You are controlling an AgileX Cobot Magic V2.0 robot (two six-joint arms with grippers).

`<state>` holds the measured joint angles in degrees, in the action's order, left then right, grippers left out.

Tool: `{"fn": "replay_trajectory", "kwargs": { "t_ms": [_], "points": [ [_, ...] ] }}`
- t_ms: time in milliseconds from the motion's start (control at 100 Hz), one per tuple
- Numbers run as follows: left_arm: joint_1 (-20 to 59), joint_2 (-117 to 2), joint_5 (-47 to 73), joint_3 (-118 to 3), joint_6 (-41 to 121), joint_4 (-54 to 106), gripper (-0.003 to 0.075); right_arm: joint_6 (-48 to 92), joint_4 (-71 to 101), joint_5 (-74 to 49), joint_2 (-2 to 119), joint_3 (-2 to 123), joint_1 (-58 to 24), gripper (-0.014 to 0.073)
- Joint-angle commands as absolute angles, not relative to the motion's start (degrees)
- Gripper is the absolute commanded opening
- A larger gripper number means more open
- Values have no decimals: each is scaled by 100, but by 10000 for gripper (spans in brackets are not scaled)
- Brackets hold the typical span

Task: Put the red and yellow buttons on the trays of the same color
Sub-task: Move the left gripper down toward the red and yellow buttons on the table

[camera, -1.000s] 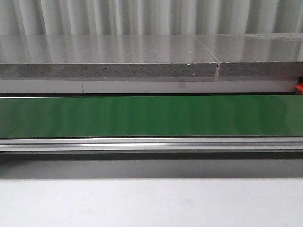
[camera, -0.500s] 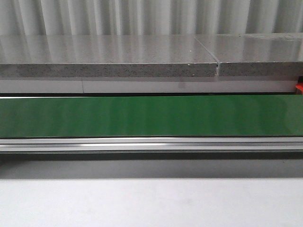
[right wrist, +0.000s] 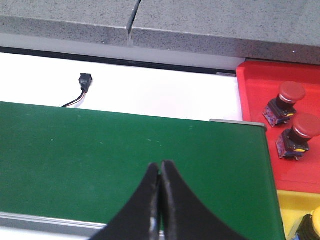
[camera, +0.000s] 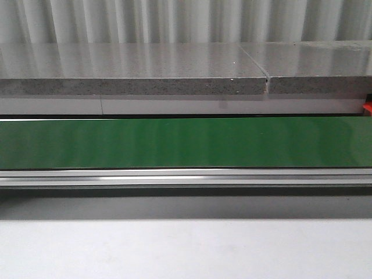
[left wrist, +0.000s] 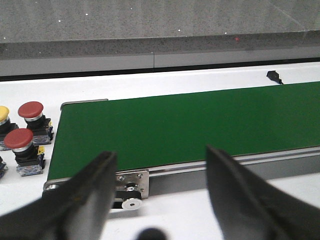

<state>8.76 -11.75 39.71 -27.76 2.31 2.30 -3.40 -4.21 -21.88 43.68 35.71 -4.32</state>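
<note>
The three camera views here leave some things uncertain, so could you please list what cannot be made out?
- Front view: the green belt and a sliver of the red tray show; arms, buttons and the rest of the trays lie outside the frame.
- Left wrist view: the yellow button is cut by the edge, so how many buttons wait there is unknown.
- Right wrist view: the yellow tray and the yellow object on it are cut off at the corner.

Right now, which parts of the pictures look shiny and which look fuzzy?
Front view: the green belt has soft wavy sheen and the grey counter mirrors pale stripes. Left wrist view: the open left gripper is dark and blurry up close, while the red buttons look sharp. Right wrist view: the shut right gripper is blurry, the red tray clear.
</note>
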Motion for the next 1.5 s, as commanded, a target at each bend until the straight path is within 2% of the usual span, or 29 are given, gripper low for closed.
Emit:
{"fn": "replay_trajectory", "kwargs": {
  "t_ms": [0,50,270,470,640,1000,1220,1490],
  "points": [
    [911,-1239,3511,-2926,224,316,628,-307,-501,-1819,4314,3767,-438,-92],
    [911,-1239,3463,-2926,224,316,656,-307,-501,-1819,4314,3767,-438,-92],
    [911,-1239,3420,-2926,120,316,650,-307,-501,-1819,4314,3767,-438,-92],
    [887,-1696,3347,-3300,-2330,-1197,650,-307,-501,-1819,4314,3767,-438,-92],
    [887,-2741,3459,-3941,-3517,-2273,650,-307,-501,-1824,4314,3767,-438,-92],
    [832,-5332,3494,-5364,-3706,-2307,650,-307,-501,-1829,4314,3767,-438,-92],
    [0,-6432,3467,-5919,-3706,-1790,650,-307,-501,-1841,4314,3767,-438,-92],
    [-985,-7523,3341,-5928,-3706,-1528,650,-307,-501,-1841,4314,3767,-438,-92]
  ]
}}
